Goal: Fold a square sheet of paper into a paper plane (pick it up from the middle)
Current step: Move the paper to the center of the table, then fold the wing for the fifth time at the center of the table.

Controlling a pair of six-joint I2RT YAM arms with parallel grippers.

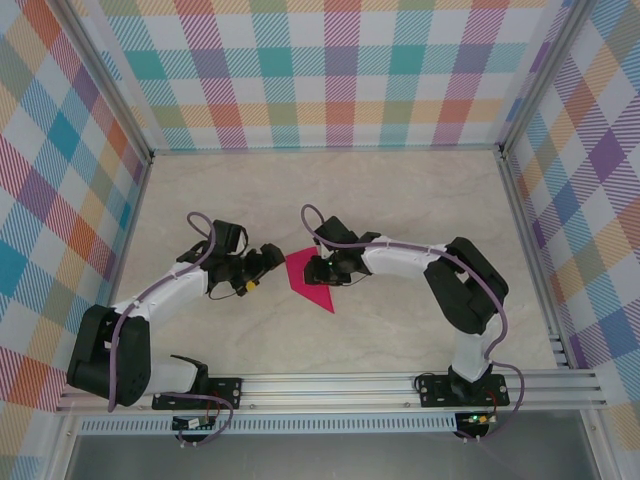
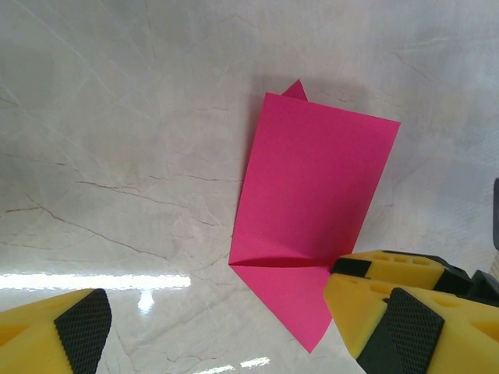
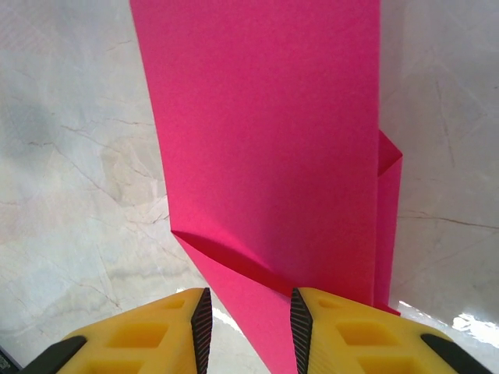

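The magenta-pink sheet of paper (image 1: 306,283) lies at the table's middle, folded into a long shape with a pointed near end and a diagonal crease. In the left wrist view the paper (image 2: 312,187) sits ahead, and my left gripper (image 2: 242,336) is spread wide, with its right finger (image 2: 390,323) to the right of the paper. In the top view that left gripper (image 1: 266,263) is just left of the sheet. My right gripper (image 1: 314,270) is at the sheet's right edge. Its jaws (image 3: 248,331) stand partly apart with the paper (image 3: 265,140) running between them; the right pad (image 3: 300,327) is against it and the left pad is clear.
The marble-patterned tabletop (image 1: 400,200) is walled by checkered panels on three sides. An aluminium rail (image 1: 330,385) with both arm bases runs along the near edge.
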